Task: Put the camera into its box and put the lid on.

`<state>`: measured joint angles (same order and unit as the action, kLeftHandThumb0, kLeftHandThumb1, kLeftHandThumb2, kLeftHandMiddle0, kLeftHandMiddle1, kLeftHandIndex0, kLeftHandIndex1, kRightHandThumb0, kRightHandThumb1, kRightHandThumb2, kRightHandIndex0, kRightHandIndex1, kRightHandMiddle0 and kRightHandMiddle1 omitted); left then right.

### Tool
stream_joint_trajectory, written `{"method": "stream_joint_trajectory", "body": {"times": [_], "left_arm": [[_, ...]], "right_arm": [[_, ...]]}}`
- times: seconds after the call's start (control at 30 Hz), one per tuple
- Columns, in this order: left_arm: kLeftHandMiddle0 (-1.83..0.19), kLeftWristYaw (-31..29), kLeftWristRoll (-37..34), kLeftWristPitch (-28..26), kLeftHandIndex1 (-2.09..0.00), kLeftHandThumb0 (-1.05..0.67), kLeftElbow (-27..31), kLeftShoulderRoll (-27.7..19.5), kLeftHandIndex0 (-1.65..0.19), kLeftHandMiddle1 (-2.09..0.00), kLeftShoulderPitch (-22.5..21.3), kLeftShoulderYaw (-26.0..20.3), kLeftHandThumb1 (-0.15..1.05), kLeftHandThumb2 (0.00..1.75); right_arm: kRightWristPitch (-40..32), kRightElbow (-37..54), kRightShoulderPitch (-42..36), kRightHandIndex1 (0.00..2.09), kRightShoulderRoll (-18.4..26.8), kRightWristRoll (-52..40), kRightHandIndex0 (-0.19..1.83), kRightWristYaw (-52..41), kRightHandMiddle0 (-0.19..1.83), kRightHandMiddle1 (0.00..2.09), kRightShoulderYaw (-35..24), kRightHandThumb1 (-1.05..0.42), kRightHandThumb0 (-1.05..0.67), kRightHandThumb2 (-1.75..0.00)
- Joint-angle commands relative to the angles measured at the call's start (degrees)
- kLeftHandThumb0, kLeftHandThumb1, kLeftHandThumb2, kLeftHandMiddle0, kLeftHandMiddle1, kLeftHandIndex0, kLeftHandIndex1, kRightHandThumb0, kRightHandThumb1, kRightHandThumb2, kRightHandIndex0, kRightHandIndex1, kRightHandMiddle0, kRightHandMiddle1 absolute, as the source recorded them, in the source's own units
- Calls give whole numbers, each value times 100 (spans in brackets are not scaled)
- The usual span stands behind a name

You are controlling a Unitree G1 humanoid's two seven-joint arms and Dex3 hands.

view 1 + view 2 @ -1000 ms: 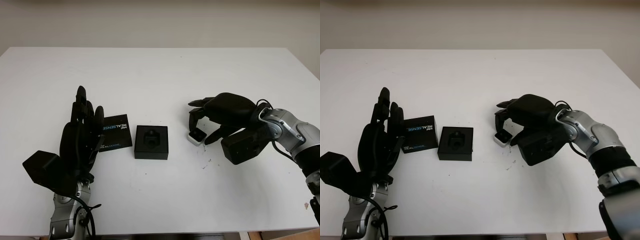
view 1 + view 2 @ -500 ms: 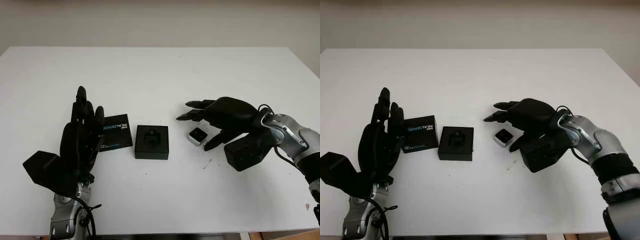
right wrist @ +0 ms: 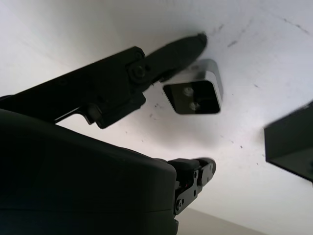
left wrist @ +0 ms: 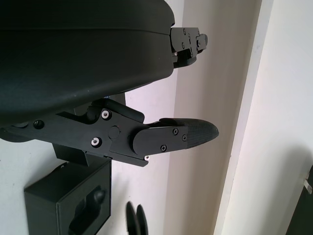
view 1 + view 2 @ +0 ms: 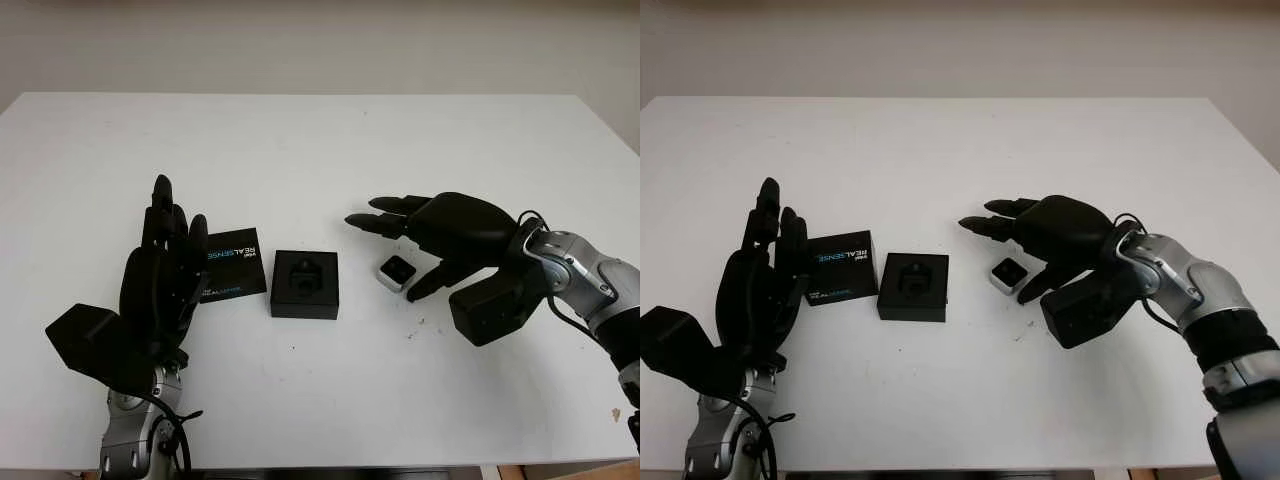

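The left hand (image 5: 160, 285) hides part of the lid (image 5: 232, 265).

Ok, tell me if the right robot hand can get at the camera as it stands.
Probably yes: the right robot hand is open just above the camera, which lies bare on the table, apart from the box.

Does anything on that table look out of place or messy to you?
Nothing is spilled or broken. The small camera lies on the table beside its open box, not in it, under the open right robot hand. The lid lies askew by the open left robot hand. A few dark specks mark the tabletop.
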<state>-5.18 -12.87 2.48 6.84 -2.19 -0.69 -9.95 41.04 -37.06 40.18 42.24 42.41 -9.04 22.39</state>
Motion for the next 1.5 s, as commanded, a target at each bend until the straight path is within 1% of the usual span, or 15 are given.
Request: {"method": "stream_joint_trajectory", "body": {"times": [0.0,0.17,0.33,0.67,0.83,0.9,0.93,1.0,1.03,1.07,1.13,1.17,1.2,1.27,1.47], "left_arm": [[5,8,22,6,-5,-49,95,-16,8,-5,16,25,105,45],[6,11,30,-8,-5,-49,110,-28,9,-5,28,27,105,44],[5,-18,-3,-10,-5,-48,114,-34,9,-5,34,17,105,44],[5,13,38,3,-6,-49,127,-14,8,-6,44,31,105,44],[4,-1,48,25,-6,-49,86,-22,8,-6,37,34,105,44],[4,1,46,16,-6,-49,81,-21,8,-6,37,32,105,44],[4,-6,44,18,-6,-49,74,-25,8,-5,38,32,105,44],[5,-15,54,27,-6,-49,65,-32,8,-5,42,36,105,44],[5,-8,54,15,-6,-49,68,-28,8,-5,43,37,105,44],[5,-9,54,14,-6,-49,62,-29,8,-5,44,37,105,44],[5,1,66,2,-6,-49,60,-27,8,-5,49,43,105,44],[5,3,79,5,-6,-49,59,-29,8,-5,50,48,105,44],[5,-1,84,10,-6,-49,54,-30,8,-5,50,52,105,44],[5,4,85,-8,-6,-50,60,-29,8,-5,47,55,105,44],[5,2,82,-4,-6,-50,42,-22,8,-5,41,62,105,43]], "right_arm": [[8,-109,127,8,6,77,24,76,37,17,50,-84,-51,-6],[-7,-275,222,8,11,204,26,161,45,19,96,-85,-51,-6],[142,-493,274,9,-24,265,31,380,54,22,177,-84,-50,-5],[187,-793,362,9,-65,338,35,496,63,25,342,-86,-47,-6],[355,-1013,400,11,-127,297,40,708,73,32,376,-86,-44,-6],[417,-1099,409,10,-161,259,41,768,74,35,372,-87,-43,-6],[435,-1130,410,10,-175,230,43,762,72,42,368,-87,-43,-6],[482,-1193,408,8,-206,137,43,728,61,65,351,-88,-42,-6],[490,-1223,399,8,-227,63,44,682,55,80,333,-89,-42,-6],[507,-1251,390,7,-246,-15,44,641,52,88,314,-89,-42,-6],[555,-1288,357,8,-280,-153,46,631,50,103,270,-90,-42,-5],[581,-1301,339,9,-292,-211,48,641,50,116,248,-91,-42,-6],[579,-1300,323,9,-300,-249,49,646,50,123,234,-91,-42,-5],[579,-1303,304,9,-313,-311,50,640,48,132,212,-91,-42,-5],[634,-1331,224,11,-359,-489,53,671,47,141,102,-90,-41,-5]]}}
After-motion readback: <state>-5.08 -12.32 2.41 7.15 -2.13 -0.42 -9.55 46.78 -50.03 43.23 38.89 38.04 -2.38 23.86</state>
